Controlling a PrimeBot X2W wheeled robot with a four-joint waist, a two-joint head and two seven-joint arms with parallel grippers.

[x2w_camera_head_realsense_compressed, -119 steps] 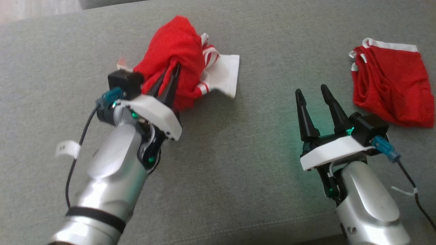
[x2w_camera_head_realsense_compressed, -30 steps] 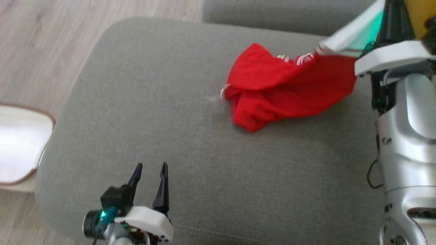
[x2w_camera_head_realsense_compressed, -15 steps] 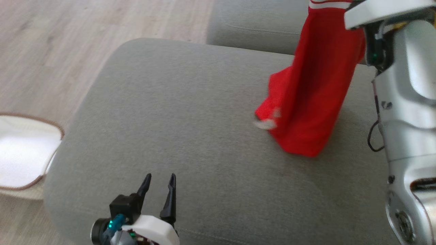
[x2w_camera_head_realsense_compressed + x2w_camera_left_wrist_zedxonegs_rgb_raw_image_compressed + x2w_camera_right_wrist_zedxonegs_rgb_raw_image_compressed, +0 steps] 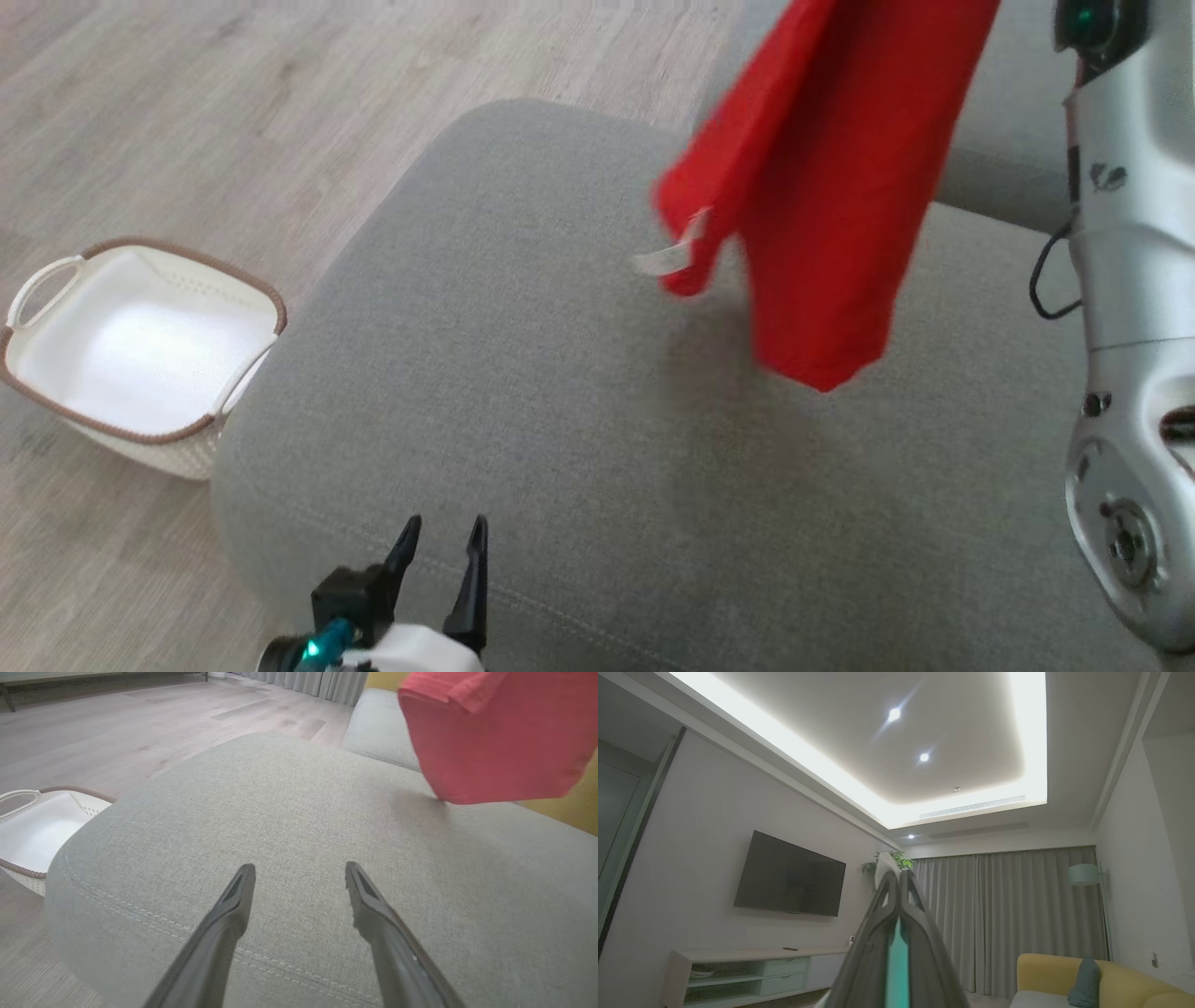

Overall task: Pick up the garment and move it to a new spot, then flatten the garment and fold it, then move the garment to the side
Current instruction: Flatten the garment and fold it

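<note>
The right gripper (image 4: pixel 896 875) pointed up at the ceiling with its two dark fingers pressed tight together, and a sliver of pale cloth poked out past their tips. I took that for the white trim of the garment (image 4: pixel 822 187), pinched by one edge. From the head view the clamp itself was above the top of the picture, beside the silver right arm (image 4: pixel 1130 280) standing at the right.

From there the red cloth hung straight down, long axis vertical, gathered into a narrow drape and not spread at all. Its lowest corner dangled over the far right part of the grey sofa cushion (image 4: pixel 560 392). It looked clear of the fabric, with a soft shadow under it, though I could not swear the tip was not brushing.

That was what the next move seemed to hinge on. The free lower end lay far and to the right of the left gripper (image 4: pixel 445 537), which hovered low at the near edge of the cushion. Its fingers were spread wide and held nothing (image 4: pixel 300 868). The right arm was plainly the nearer one. The left would have to reach across the open cushion, up and rightward, to catch the hem.

A white basket (image 4: pixel 278 313) sat on the wooden floor off to the left, well apart from the cloth.
</note>
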